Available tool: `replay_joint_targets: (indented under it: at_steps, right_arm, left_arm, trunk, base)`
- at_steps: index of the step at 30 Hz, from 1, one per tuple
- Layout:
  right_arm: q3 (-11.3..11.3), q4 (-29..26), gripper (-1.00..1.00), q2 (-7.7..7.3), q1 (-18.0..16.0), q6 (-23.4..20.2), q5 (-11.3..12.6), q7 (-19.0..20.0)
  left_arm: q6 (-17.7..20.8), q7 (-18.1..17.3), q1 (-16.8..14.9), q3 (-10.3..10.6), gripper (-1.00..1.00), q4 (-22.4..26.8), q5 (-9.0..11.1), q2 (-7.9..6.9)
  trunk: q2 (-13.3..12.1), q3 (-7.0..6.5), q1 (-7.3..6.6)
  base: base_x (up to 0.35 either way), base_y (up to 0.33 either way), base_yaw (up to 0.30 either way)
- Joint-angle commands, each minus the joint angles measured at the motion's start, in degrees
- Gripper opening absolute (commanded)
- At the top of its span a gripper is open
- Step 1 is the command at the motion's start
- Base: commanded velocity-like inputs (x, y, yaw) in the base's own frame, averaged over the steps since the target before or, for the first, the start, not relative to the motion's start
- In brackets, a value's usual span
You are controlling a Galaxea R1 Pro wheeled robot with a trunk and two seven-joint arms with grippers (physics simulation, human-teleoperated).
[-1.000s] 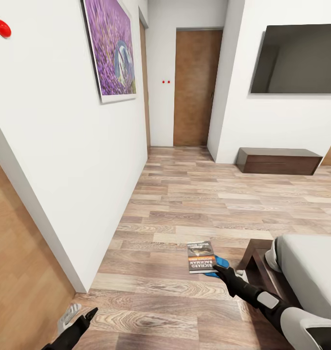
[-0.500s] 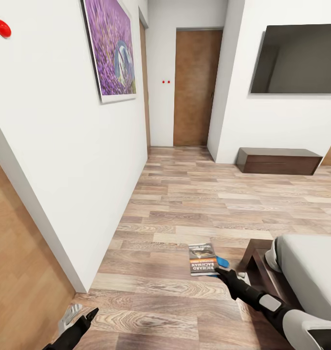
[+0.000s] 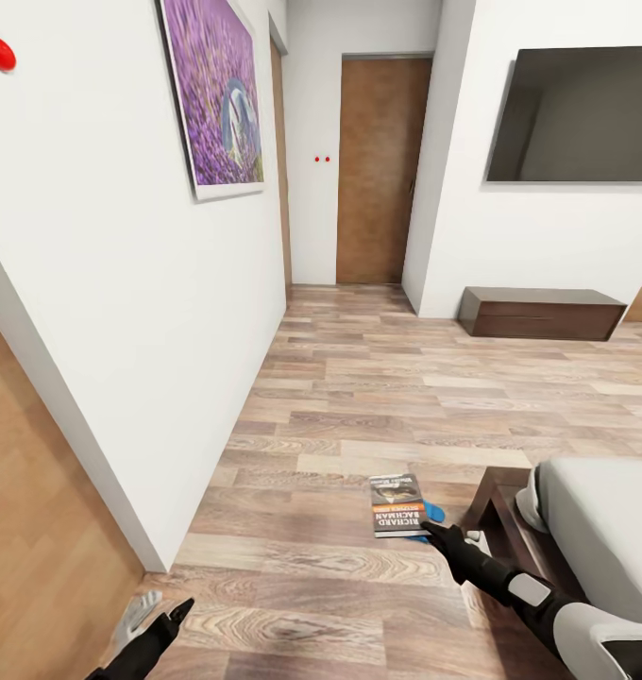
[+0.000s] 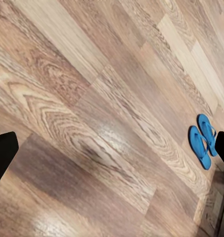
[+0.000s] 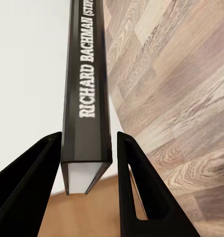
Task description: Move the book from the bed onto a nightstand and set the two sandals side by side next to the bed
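Pinching the book (image 5: 86, 98) between its black fingers, the right gripper (image 3: 432, 531) holds it above the floor (image 3: 359, 397). White "RICHARD BACHMAN" lettering marks its dark spine. It hides most of a blue sandal (image 3: 434, 513) at its four o'clock.

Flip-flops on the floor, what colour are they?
Bright blue. The flip-flops show best in the left wrist view, lying side by side on the wood floor.

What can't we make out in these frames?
- Sandals: head view, mostly hidden behind the book; a pair shows in the left wrist view.
- Bed: head view, cut off by the right edge.
- Book cover lettering: head view, too small below the author line.
- Left gripper: cut off at the bottom edge; opening unclear.
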State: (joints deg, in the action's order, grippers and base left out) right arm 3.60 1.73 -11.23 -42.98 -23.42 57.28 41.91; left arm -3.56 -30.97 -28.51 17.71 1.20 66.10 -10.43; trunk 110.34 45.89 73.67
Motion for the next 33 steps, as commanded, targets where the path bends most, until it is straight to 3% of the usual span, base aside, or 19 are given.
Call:
replay_joint_targets:
  at_steps: [1,20,33]
  right_arm:
    - [0.35,0.19,-1.00,-0.01,-0.09,-0.39,0.64,0.29]
    - [0.24,0.20,-1.00,-0.34,-0.09,-0.31,0.78,0.26]
    - [0.34,0.13,-1.00,-0.61,-0.09,-0.39,0.73,0.28]
  left_arm:
    - [-0.31,-0.14,-0.01,0.48,1.00,-0.06,0.25,0.02]
    - [-0.31,-0.14,-0.03,0.48,1.00,-0.06,0.25,0.32]
    - [-0.31,-0.14,0.01,0.48,1.00,-0.06,0.25,0.41]
  trunk:
    - [0.02,0.05,0.00]
    - [0.02,0.05,0.00]
    - [0.02,0.05,0.00]
  base:
    - [0.093,0.000,0.000]
    - [0.099,0.000,-0.003]
    - [0.101,0.003,-0.084]
